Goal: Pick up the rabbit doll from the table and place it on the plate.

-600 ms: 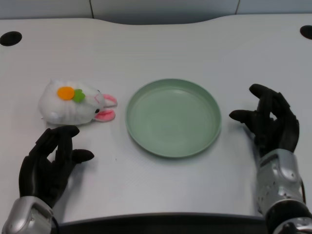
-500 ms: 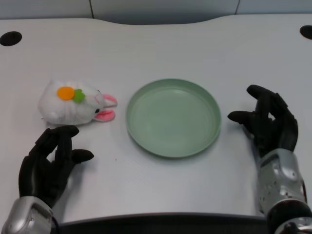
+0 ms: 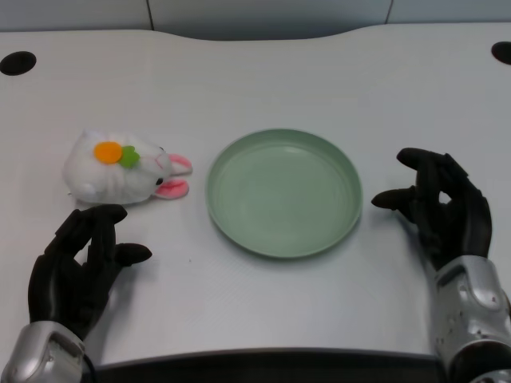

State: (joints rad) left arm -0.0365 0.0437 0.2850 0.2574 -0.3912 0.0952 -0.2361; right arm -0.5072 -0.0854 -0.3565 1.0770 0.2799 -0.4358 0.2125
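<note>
A white rabbit doll (image 3: 120, 171) with pink ears and an orange carrot patch lies on its side at the table's left. To its right sits a pale green plate (image 3: 343, 171) with nothing in it. My left hand (image 3: 80, 271) hovers just in front of the doll, near the table's front edge, fingers apart and holding nothing, a small gap from the doll. My right hand (image 3: 439, 211) rests beside the plate's right rim.
The white table (image 3: 263, 80) has a dark round hole at its far left corner (image 3: 17, 62) and another at the far right (image 3: 502, 53). Its front edge runs just below both wrists.
My left hand has barely shifted. The right hand has edged a little left toward the plate's rim. Doll and plate have not moved.
</note>
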